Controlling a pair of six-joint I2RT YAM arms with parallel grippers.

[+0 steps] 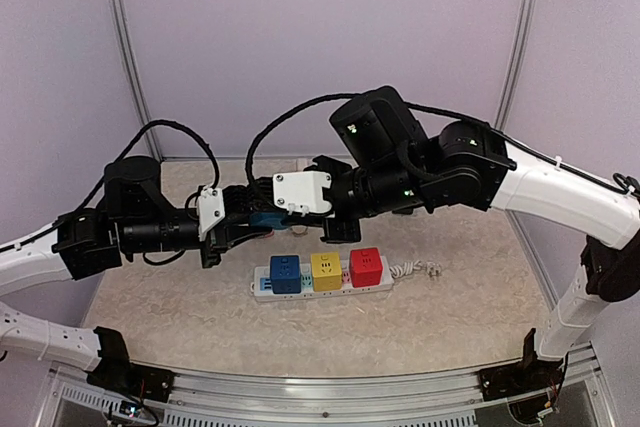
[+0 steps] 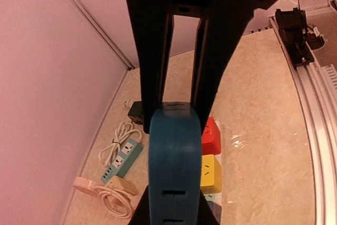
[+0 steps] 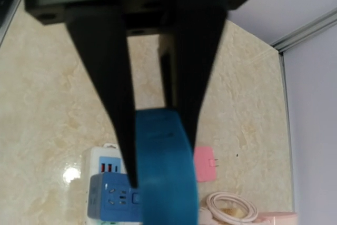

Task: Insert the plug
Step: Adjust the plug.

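Above the left end of the power strip (image 1: 262, 287), clear of the bench (image 1: 450, 317), the blue plug (image 2: 174, 162) hangs pinched by both arms' jaws, left and right. It appears rigid, light and smooth-sided: grip the flat flanks, leaving the pin face free.

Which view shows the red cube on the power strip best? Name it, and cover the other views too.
Top external: the red cube is seen whole, at the right end of the white power strip. The left wrist view shows only part of it behind the held blue piece. The right wrist view misses it.
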